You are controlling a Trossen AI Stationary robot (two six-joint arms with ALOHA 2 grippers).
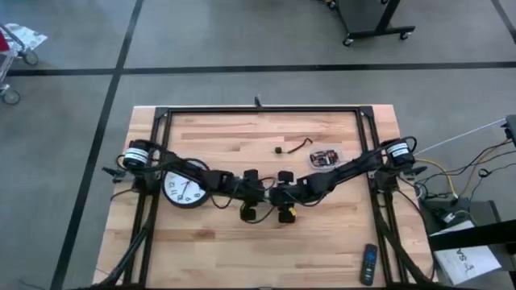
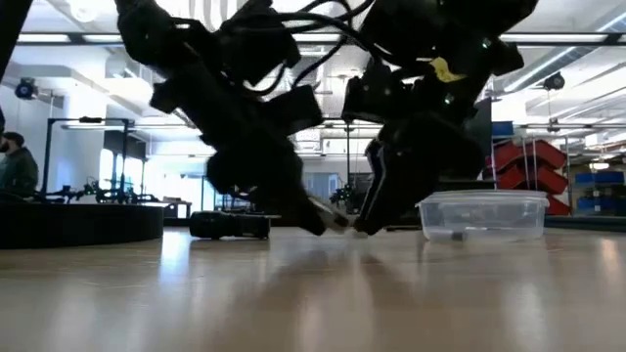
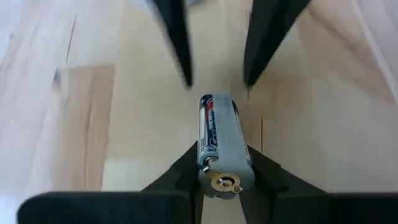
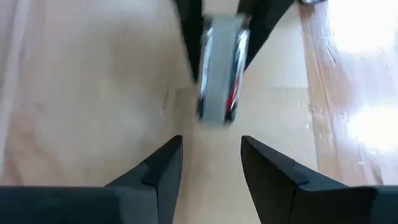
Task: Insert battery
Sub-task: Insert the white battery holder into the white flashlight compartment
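From above, both arms meet mid-table between one wall clock (image 1: pixel 185 188) and one remote (image 1: pixel 368 264) (only the left holding a cell, by my reading). At the wrists, the left gripper (image 3: pixel 219 180) clamps the single AA battery (image 3: pixel 219 140) above the wood while the right gripper (image 4: pixel 211 163) gapes empty, so only the pickup looks done.

The battery (image 3: pixel 219 140) is silver-grey with a red and black stripe and a gold-coloured end. The fingers (image 3: pixel 180 176) holding it are black. The table (image 1: pixel 242 137) is light wood. The clock (image 1: pixel 184 190) has a white face and black rim
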